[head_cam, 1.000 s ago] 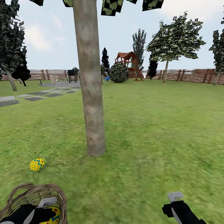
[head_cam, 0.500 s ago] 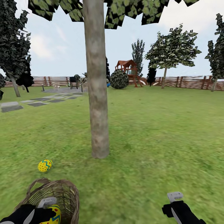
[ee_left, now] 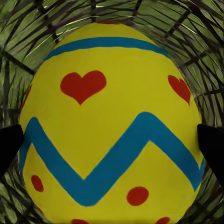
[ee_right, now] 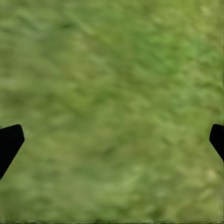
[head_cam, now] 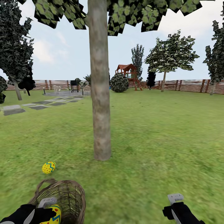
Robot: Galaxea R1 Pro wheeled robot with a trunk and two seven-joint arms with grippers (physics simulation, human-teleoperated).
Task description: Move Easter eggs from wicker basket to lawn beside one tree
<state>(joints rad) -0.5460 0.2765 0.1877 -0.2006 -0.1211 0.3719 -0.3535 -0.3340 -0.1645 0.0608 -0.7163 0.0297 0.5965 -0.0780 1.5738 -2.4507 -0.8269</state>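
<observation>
- A yellow egg with red hearts, red dots and a blue zigzag band (ee_left: pixel 112 126) is seen between the two dark fingertips (ee_left: pixel 9 149) of the left gripper (head_cam: pixel 46 211), which is closed on it; woven wicker is visible all around it in the left wrist view.
- In the head view this held egg (head_cam: pixel 53 216) is placed over the mouth of the small brown woven wicker basket (head_cam: pixel 70 194), which lies on the lawn (head_cam: pixel 161 140) at the lower left.
- A second yellow egg with a blue-green zigzag (head_cam: pixel 49 167) is seen lying on the grass, near the foot of the tall grey-brown mottled tree trunk (head_cam: pixel 100 93) and just beyond the basket.
- The right gripper (head_cam: pixel 175 207) is held over bare grass; in its wrist view the fingertips (ee_right: pixel 9 142) are set wide apart with nothing between them.
- Compared with half a second earlier, the whole head view is shifted: trunk, egg and basket are shown slightly further right and lower, consistent with camera movement.
- A brown slatted wooden fence (head_cam: pixel 186 85), grey paving slabs (head_cam: pixel 37 105) and a red-roofed play structure (head_cam: pixel 127 73) are seen far behind.
</observation>
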